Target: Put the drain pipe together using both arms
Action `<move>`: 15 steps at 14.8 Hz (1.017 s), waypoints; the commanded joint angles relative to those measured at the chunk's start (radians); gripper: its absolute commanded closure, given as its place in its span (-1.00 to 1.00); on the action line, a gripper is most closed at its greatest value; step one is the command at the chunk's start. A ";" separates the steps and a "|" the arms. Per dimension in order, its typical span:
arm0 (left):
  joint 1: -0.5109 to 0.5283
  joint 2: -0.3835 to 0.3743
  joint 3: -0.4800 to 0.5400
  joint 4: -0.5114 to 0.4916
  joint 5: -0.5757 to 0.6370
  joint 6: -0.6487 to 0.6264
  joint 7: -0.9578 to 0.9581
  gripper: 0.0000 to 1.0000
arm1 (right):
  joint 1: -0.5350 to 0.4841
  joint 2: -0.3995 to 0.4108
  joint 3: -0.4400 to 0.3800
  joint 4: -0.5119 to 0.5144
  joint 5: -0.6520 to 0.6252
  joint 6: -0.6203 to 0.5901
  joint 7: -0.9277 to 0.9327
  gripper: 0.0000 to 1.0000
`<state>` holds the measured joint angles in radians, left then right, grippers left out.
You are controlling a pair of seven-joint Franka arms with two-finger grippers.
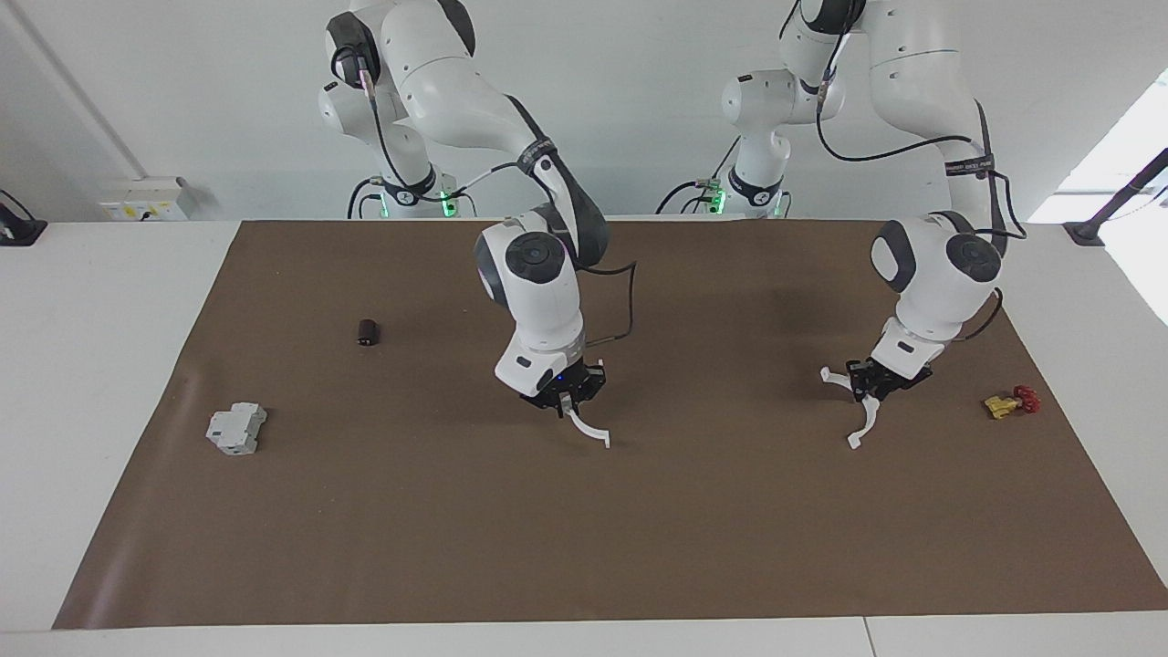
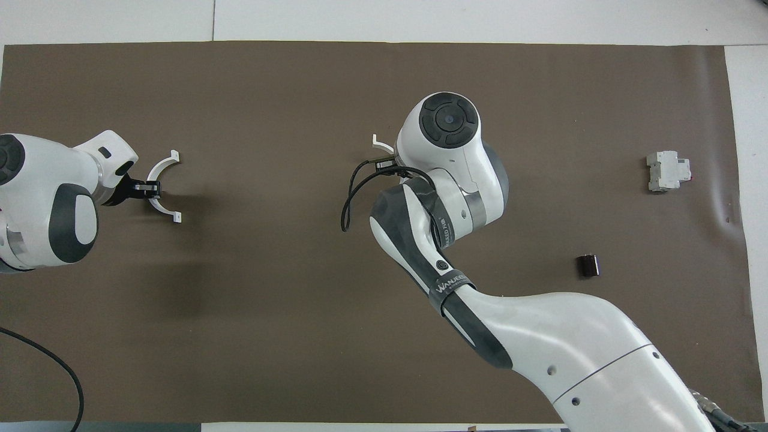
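One white half-ring (image 1: pixel 589 429) is held in the right gripper (image 1: pixel 568 400) jaws above the surface (image 1: pixel 639 547) middle. The other half-ring (image 1: pixel 856 411) is between the closing left gripper (image 1: pixel 867 388) jaws near the left arm's edge. The halves are not yet joined.

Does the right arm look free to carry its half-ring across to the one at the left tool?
Probably yes. The right tool is shut on its half-ring; bare brown mat lies between it and the other half-ring at the left tool.

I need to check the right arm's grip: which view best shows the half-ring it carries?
The facing view: the half-ring hangs in plain sight from the right gripper. In the overhead view the arm covers nearly all of it; only one tabbed end shows.
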<state>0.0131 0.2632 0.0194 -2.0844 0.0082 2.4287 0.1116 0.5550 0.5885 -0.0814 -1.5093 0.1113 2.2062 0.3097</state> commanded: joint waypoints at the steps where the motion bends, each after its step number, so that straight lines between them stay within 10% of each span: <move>1: 0.011 -0.015 0.002 -0.031 -0.008 0.044 0.006 0.22 | 0.035 0.047 -0.005 0.020 -0.002 0.030 0.017 0.85; 4: 0.011 -0.012 0.002 -0.033 -0.007 0.073 0.007 0.26 | 0.042 0.054 -0.005 0.006 -0.007 0.046 0.015 0.83; 6: 0.013 -0.012 0.002 -0.031 -0.008 0.072 0.007 0.98 | 0.042 0.063 -0.003 0.000 -0.008 0.047 0.015 0.76; 9: 0.028 -0.015 0.001 -0.020 -0.007 0.053 0.003 1.00 | 0.054 0.063 -0.005 -0.020 -0.008 0.065 0.017 0.60; 11: 0.030 -0.018 0.002 -0.016 -0.007 0.052 0.008 1.00 | 0.063 0.062 -0.005 -0.060 -0.007 0.121 0.017 0.08; 12: 0.030 -0.025 0.002 -0.014 -0.007 0.047 0.005 1.00 | 0.063 0.060 -0.005 -0.049 -0.007 0.113 0.017 -0.80; 15: -0.002 -0.048 0.004 0.061 -0.007 -0.102 -0.004 1.00 | 0.048 0.051 -0.011 0.032 -0.033 0.026 0.014 -1.00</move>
<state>0.0345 0.2482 0.0200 -2.0708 0.0082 2.4382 0.1112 0.6167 0.6502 -0.0847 -1.5175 0.1063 2.2794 0.3102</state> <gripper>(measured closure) 0.802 0.322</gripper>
